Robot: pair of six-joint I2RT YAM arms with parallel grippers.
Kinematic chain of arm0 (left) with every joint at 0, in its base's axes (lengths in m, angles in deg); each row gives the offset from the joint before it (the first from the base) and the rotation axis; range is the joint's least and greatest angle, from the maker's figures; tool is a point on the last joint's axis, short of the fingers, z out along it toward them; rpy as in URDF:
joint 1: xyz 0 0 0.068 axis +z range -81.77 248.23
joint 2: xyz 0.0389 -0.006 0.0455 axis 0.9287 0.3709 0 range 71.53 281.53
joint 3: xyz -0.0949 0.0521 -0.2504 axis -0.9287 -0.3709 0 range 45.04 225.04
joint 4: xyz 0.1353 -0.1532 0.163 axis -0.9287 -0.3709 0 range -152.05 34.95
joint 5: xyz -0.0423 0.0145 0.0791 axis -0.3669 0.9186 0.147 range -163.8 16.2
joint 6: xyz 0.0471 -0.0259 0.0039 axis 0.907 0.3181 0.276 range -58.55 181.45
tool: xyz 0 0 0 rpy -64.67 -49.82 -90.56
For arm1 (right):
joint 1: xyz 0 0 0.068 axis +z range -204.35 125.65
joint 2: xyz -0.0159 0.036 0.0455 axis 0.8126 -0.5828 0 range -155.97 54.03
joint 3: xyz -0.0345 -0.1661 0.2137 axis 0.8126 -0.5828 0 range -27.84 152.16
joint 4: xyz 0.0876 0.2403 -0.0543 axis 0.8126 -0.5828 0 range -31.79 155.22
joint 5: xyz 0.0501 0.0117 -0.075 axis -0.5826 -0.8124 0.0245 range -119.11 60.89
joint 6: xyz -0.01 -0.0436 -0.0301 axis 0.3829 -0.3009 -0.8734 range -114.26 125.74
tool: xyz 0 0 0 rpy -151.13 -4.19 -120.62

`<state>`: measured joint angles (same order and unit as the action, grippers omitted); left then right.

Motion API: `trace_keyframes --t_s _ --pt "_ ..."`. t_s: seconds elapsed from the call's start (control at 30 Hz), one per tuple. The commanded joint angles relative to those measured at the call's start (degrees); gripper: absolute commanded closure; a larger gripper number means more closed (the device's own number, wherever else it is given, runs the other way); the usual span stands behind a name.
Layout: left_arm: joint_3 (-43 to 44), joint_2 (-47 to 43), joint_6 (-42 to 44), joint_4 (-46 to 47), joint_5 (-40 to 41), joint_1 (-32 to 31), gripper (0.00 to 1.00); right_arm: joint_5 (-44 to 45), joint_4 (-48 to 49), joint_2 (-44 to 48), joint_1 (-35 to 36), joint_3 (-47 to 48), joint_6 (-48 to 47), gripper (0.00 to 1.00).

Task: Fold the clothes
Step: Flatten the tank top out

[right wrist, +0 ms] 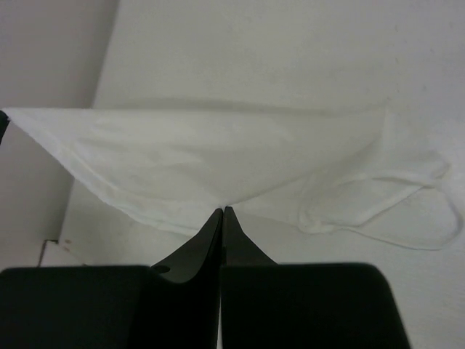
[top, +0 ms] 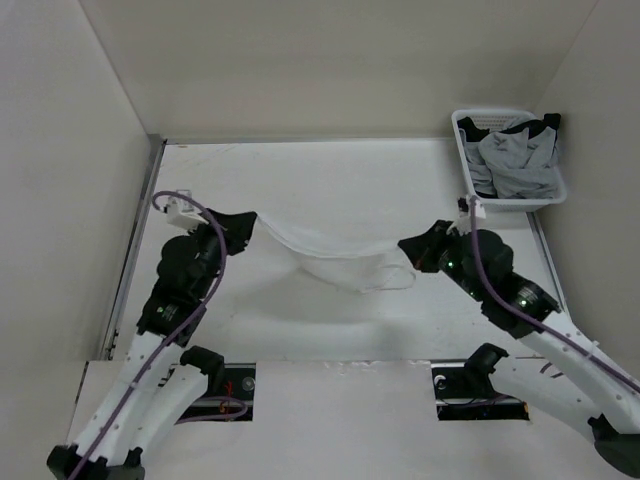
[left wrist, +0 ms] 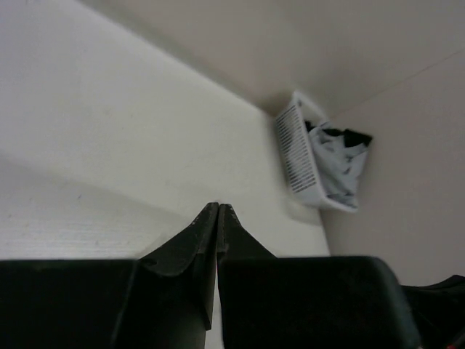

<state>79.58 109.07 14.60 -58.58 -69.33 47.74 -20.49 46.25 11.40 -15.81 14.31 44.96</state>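
White thin clothes [top: 330,255] hang stretched between the two arms over the table [top: 350,180], sagging in the middle, with a strap loop [right wrist: 429,218] dangling toward the right end. The right gripper [top: 407,250] is clamped tight, and its fingers [right wrist: 207,240] pinch the fabric's edge at their tips. The left gripper [top: 252,222] is pressed closed too. From overhead it grips the opposite corner, though its own camera shows only touching fingers [left wrist: 192,240] and no cloth.
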Motion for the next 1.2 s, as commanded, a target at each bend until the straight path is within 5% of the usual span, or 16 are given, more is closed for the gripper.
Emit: trace_keyframes --t_s 0.0,0.2,0.33,0.63,0.77,1.0,1.17 --pt "10.0 -5.3 0.8 -8.5 3.3 -1.0 1.0 7.7 -7.6 3.2 4.3 11.6 -3.8 1.0" --pt "24.5 -5.1 1.7 -10.3 4.5 -3.0 1.0 22.0 -14.3 -0.3 17.6 32.4 -9.7 1.0" --pt "28.3 -3.1 2.9 -9.7 7.6 -3.1 1.0 26.5 -12.3 -5.1 21.9 37.9 -14.3 1.0" --pt "22.9 10.9 2.6 -0.7 10.2 0.6 1.0 1.3 2.2 -19.3 -2.6 33.8 -11.8 1.0" --pt "25.6 19.6 1.5 3.0 9.5 3.9 1.0 -6.5 5.5 -31.3 -10.2 39.6 -11.1 1.0" --pt "37.5 28.2 -0.8 4.4 4.4 8.5 1.0 -8.7 1.1 -42.3 -13.8 58.2 -11.5 1.0" --pt "37.7 26.4 -1.0 4.5 3.4 8.7 1.0 -8.5 0.4 -39.2 -13.8 58.1 -12.2 1.0"
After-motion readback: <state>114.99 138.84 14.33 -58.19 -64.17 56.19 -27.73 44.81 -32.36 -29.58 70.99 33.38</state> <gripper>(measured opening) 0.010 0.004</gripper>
